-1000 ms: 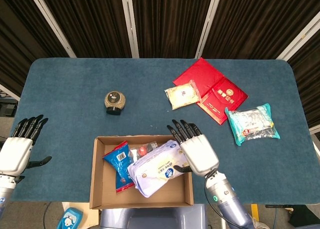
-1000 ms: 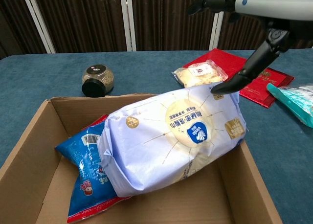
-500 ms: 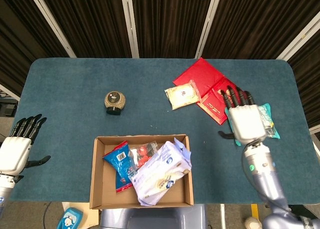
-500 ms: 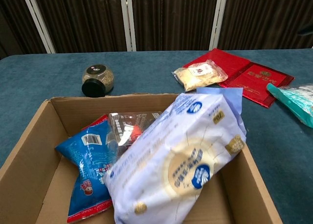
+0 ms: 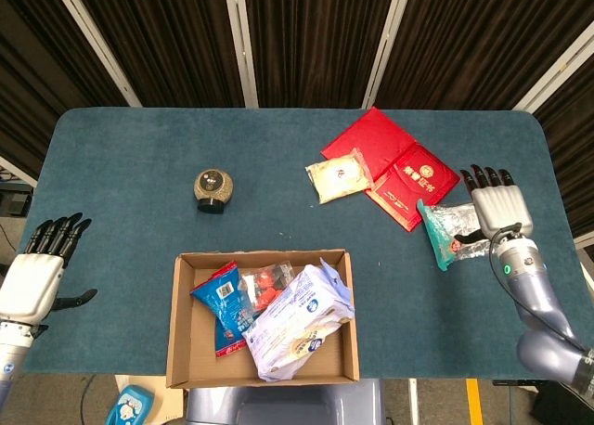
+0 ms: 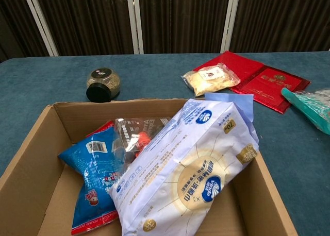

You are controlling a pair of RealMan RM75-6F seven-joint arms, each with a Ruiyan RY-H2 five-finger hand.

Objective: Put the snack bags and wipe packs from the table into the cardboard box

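- Right hand (image 5: 499, 208): fingers spread, holding nothing, hovering well above the teal pack's (image 5: 455, 232) right end.
- Curl fingers under the pack's edge before lifting toward the box (image 5: 183, 351).
- Left hand (image 5: 32, 276): spread, empty.

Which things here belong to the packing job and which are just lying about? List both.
Job: cardboard box; white wipe pack, blue snack bag and clear snack bag inside it; teal wipe pack under the right hand; pale snack bag.
Lying about: jar; red envelopes.
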